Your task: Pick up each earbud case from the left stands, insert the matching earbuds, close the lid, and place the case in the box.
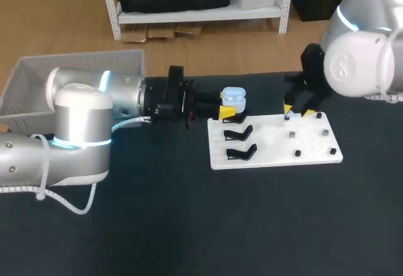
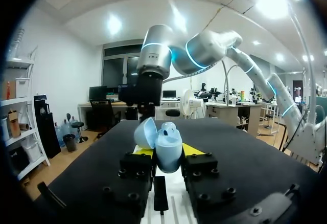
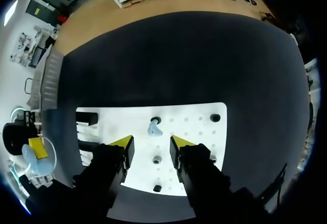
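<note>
Left gripper (image 1: 229,109) clamps an open pale-blue earbud case (image 1: 233,97) at frame centre; right gripper (image 1: 299,111), jaws apart, hangs over the white peg board (image 1: 277,153), right of centre

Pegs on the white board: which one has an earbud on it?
The peg just ahead of the right gripper; a light blue earbud sits on it, while the other pegs look bare.

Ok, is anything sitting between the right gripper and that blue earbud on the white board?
Nothing visible. The right gripper hangs open over the earbud, which stands on the white board ahead of its fingers, with only clear space between.
</note>
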`<state>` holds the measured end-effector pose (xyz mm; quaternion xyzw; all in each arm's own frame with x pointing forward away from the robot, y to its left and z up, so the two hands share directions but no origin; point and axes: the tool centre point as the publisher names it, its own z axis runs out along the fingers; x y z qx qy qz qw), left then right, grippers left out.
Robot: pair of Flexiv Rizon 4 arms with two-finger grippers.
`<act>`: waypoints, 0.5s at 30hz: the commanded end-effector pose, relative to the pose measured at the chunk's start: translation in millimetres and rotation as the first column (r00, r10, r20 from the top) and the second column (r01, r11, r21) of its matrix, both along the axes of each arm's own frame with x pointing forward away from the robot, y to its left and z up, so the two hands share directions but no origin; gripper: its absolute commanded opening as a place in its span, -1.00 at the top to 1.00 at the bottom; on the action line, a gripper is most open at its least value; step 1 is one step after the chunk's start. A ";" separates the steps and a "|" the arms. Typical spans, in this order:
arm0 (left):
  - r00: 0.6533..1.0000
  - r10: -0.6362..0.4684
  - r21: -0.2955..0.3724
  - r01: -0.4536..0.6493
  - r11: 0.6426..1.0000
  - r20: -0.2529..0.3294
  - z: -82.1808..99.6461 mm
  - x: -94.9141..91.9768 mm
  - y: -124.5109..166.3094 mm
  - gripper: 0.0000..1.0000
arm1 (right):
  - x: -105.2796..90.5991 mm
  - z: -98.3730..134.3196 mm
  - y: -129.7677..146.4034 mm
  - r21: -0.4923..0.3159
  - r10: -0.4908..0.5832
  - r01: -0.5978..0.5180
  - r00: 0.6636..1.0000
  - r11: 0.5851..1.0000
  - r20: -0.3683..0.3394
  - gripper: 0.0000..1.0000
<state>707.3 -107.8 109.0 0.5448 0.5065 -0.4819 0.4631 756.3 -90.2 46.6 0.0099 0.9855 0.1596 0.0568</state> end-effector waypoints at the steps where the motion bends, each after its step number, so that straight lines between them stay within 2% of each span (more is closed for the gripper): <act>1: 1.000 0.005 -0.004 -0.005 1.000 0.004 -1.1 -1.4 0.2 1.00 | 6.6 -1.3 1.0 0.010 0.005 -0.005 1.000 1.000 -0.018 0.13; 15: 1.000 0.005 -0.004 -0.005 1.000 0.004 -1.1 -1.4 0.2 1.00 | 9.9 -10.0 2.9 0.012 -0.015 0.016 0.999 1.000 -0.037 0.28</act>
